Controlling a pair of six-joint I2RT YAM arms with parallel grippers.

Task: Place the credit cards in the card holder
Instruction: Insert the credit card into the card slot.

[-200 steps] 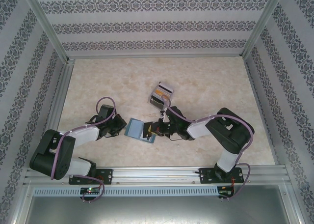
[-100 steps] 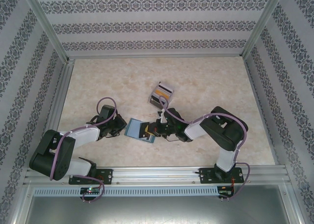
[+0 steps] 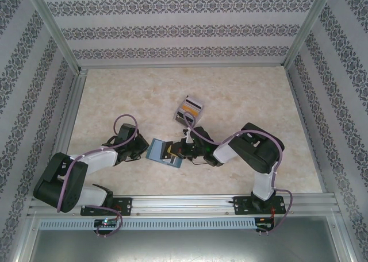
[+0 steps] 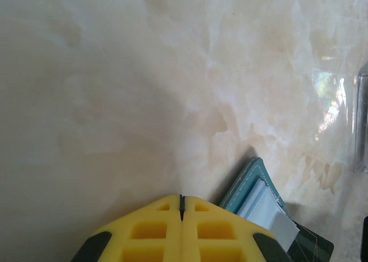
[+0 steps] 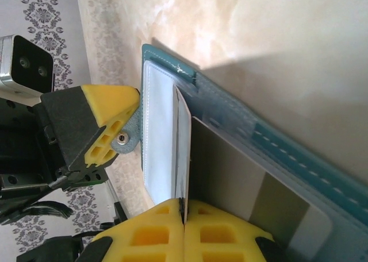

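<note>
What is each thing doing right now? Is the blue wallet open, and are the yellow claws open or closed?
card holder: open, lying flat on the table.
credit card: pinched on edge, against the card holder's pale pages.
right gripper: shut on the credit card.
left gripper: shut, touching the card holder's edge.
clear box: untouched, with cards standing in it.
</note>
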